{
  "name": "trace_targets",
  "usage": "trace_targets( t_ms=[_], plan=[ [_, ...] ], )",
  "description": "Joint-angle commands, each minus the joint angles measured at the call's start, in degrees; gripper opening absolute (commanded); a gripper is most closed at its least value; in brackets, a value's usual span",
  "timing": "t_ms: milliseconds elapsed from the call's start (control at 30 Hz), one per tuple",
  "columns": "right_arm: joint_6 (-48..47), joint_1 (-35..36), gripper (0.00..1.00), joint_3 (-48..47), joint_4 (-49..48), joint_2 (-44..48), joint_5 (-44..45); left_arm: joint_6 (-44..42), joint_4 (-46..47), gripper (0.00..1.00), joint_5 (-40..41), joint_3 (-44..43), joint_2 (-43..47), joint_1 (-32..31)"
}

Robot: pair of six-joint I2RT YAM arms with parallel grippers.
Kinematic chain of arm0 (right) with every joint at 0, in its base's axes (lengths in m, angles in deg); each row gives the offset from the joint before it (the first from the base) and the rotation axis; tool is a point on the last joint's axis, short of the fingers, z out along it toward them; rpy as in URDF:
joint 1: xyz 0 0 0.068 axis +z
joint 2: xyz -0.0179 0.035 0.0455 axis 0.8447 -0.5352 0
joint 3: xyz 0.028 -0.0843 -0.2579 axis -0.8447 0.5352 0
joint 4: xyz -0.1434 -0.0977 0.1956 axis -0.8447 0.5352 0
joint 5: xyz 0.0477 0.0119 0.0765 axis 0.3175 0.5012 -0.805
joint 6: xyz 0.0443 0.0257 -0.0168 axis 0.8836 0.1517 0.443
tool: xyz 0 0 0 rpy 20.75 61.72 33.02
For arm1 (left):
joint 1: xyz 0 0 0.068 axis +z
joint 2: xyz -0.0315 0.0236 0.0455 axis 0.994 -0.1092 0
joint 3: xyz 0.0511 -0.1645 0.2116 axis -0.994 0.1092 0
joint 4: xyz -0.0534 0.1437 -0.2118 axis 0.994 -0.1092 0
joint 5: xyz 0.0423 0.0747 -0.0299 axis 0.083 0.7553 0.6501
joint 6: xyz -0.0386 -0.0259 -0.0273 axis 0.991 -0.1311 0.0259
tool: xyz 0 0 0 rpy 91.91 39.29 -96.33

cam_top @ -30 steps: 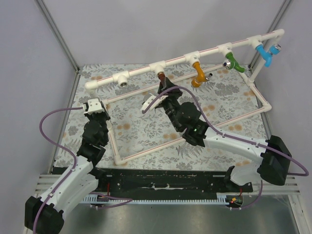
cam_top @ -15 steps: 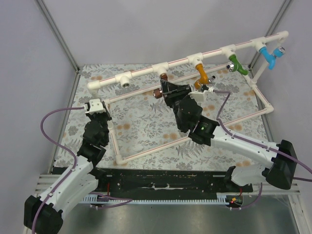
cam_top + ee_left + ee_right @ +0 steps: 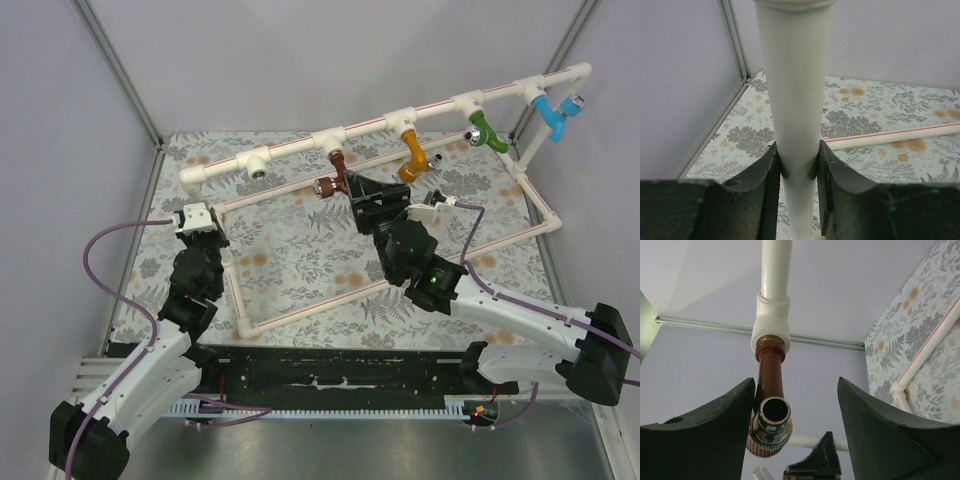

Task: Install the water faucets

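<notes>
Floral-print table (image 3: 300, 262) under pale grey walls, metal posts (image 3: 115, 70) in the back corners.

Right gripper (image 3: 366, 194) near table centre, pointing toward 10 o'clock, jaws spread wide and closed on nothing. In the wrist view of the right gripper (image 3: 795, 390), dark reddish-brown faucet (image 3: 771, 374) in the gap, close against the 9 o'clock finger, contact unclear, well apart from the 3 o'clock finger. Same dark reddish-brown faucet (image 3: 335, 172) just off the fingertips at 10 o'clock in the top view, threaded end up in a white tee (image 3: 771, 322), silvery mouth facing the wrist camera.

Left gripper (image 3: 200, 222) at the table's 9 o'clock side, clamped tight on a white pipe (image 3: 797, 90) of the frame; fingers (image 3: 762, 175) pressed on both sides of it, with the left gripper (image 3: 799, 161) squarely around the tube.

Further out, top rail (image 3: 370, 125) from 9 toward 2 o'clock. Bare tee (image 3: 255, 162) at 9 o'clock of the brown one. Orange-yellow faucet (image 3: 410, 152) seated in the rail at 1 o'clock of the right gripper. Green tap (image 3: 482, 130) beyond that, light blue tap (image 3: 548, 108) last at 2 o'clock.
</notes>
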Motion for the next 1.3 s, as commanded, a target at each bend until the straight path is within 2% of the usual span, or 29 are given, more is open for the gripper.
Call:
trace_targets(
  t_ms=[0, 167, 267, 300, 400, 467, 633, 867, 1033, 1167, 1267],
  plan=[
    [-15.3, -0.2, 0.75, 5.5, -4.8, 5.8, -2.2, -1.6, 0.2, 0.02, -2.2, 0.3, 0.0, -0.8],
    [-33.3, -0.2, 0.78, 7.9, -5.2, 12.7, -7.4, -1.6, 0.2, 0.02, -2.4, 0.3, -0.4, -0.8],
    [-52.0, -0.2, 0.79, 7.6, -5.4, 15.9, -13.7, -1.6, 0.1, 0.02, -2.4, 0.3, -0.4, -0.8],
    [-60.8, -0.2, 0.79, 7.0, -3.9, 16.9, -17.0, -1.5, 0.1, 0.02, -2.4, 0.2, -0.4, -0.8],
    [-81.7, -0.1, 0.79, 2.7, 6.2, 18.4, -24.0, -1.6, 0.1, 0.02, -2.4, 0.2, -0.4, -0.8],
    [-93.3, 0.0, 0.78, 1.0, 10.4, 18.8, -27.8, -1.6, 0.1, 0.02, -2.4, 0.2, -0.4, -0.8],
    [-118.1, 1.0, 0.78, -0.9, 15.1, 17.5, -30.8, -1.9, 0.0, 0.02, -2.2, 0.2, -0.4, -0.8],
    [-141.9, 2.1, 0.78, -3.1, 11.1, 12.2, -30.2, -1.9, 0.1, 0.02, -2.3, 0.3, -0.6, -0.9],
    [-154.1, 2.1, 0.77, -3.8, -0.1, 6.1, -28.6, -1.9, 0.0, 0.02, -2.4, 0.2, -0.7, -1.0],
    [-158.2, 1.9, 0.74, -7.0, -3.2, -0.4, -25.4, -1.9, 0.0, 0.02, -2.1, 0.2, -0.6, -1.0],
    [-159.6, 0.9, 0.67, -8.3, -6.5, -4.2, -24.0, -1.9, -0.1, 0.02, -2.2, 0.3, -0.6, -1.0]
  ],
)
